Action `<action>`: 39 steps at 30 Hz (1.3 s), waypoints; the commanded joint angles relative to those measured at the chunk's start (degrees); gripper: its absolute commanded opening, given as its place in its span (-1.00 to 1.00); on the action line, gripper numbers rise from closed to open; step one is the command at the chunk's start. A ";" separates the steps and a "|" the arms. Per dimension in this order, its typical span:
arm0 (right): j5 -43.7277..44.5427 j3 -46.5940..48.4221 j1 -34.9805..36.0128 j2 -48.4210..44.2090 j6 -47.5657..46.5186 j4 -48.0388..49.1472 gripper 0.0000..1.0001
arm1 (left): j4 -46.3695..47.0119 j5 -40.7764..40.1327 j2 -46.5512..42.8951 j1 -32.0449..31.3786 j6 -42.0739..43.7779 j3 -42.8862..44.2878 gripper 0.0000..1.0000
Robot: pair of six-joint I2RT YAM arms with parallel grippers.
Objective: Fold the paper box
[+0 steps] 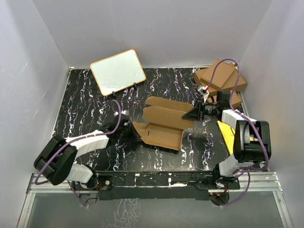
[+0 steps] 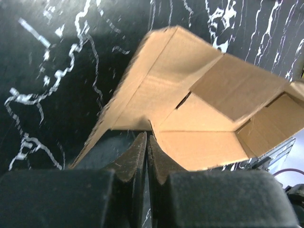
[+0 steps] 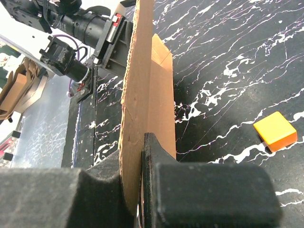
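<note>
While both arms reach in from the near edge, the paper box (image 1: 164,124) lies half opened at the centre of the black marbled tabletop (image 1: 80,104), its brown panels and flaps partly raised rather than flat.

The left end effector (image 1: 132,129) meets the box at its 9 o'clock side. In the left wrist view the left end effector (image 2: 146,140) has its fingers (image 2: 135,156) drawn together to a thin slit, nipping the near edge of the cardboard where two panels join.

The right end effector (image 1: 194,114) comes in at the box's 2 o'clock side. In the right wrist view the right end effector (image 3: 135,152) is clamped on a flap that stands on edge between its fingers (image 3: 159,152), with no gap showing either side of the card.

A white board with a wooden rim (image 1: 118,71) rests at 11 o'clock from the box. A stack of larger brown cartons (image 1: 221,78) sits at 2 o'clock, and a yellow sheet (image 1: 227,135) lies at 3 o'clock, partly under the right arm. A small orange block (image 3: 275,130) lies on the tabletop in the right wrist view.
</note>
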 commanded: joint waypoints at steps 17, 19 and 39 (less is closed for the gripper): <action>-3.41 7.41 -0.20 1.51 -15.87 -13.77 -0.85 | -9.08 -7.08 -13.31 0.14 16.35 6.38 -0.52; -3.74 8.72 -0.19 1.89 -20.20 -18.03 -0.85 | -13.61 -11.68 -18.92 0.45 17.97 6.52 -0.21; -3.27 11.95 0.10 2.38 -34.36 -30.89 -0.85 | -5.15 5.64 -7.56 10.06 19.99 5.19 0.22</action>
